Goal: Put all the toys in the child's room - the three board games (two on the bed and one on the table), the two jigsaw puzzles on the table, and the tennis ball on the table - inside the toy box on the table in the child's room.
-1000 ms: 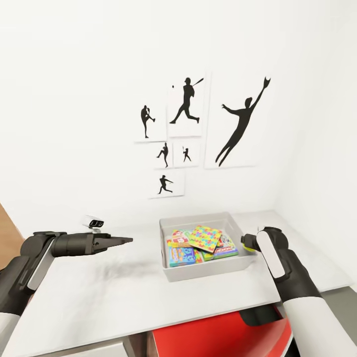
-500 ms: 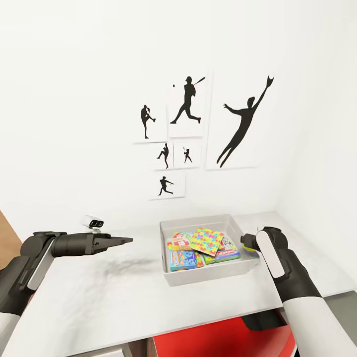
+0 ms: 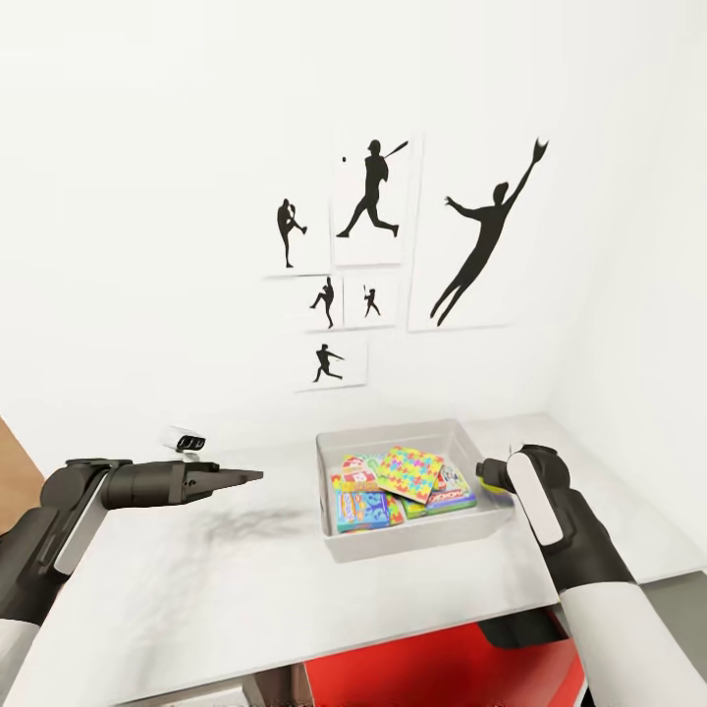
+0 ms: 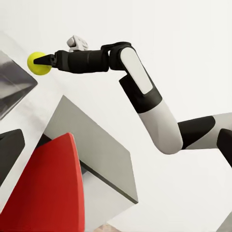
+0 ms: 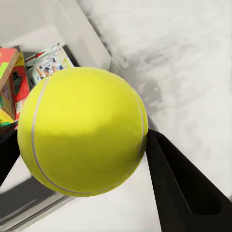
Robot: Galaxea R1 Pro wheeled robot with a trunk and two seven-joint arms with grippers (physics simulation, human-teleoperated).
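i've got the small yellow-green tennis ball (image 5: 82,130) clamped between the black fingers of my right gripper (image 4: 44,62), which hangs just at the near right rim of the shallow light-grey plastic toy box (image 3: 412,537) on the long pale grey-white table (image 3: 196,589). from the right wrist the ball sits above the tub's wall, and i can't tell for sure whether it is over the inside or over the rim itself.

that's my worry. if i let go while the ball is over the rolled rim, it will likely bounce off and roll across the table or drop to the floor. the ball is round and springy, so even a clean drop could bounce off the contents, which already sit high: a bright multicoloured jigsaw square (image 3: 407,471) lies tilted on top of the light-blue cartoon board game (image 3: 360,509) and the green-white monopoly box (image 3: 450,496).

my left gripper (image 3: 245,477) has its slim black fingers wide apart, holding nothing, hovering over bare table well apart from the tub, so it cannot block a stray ball.
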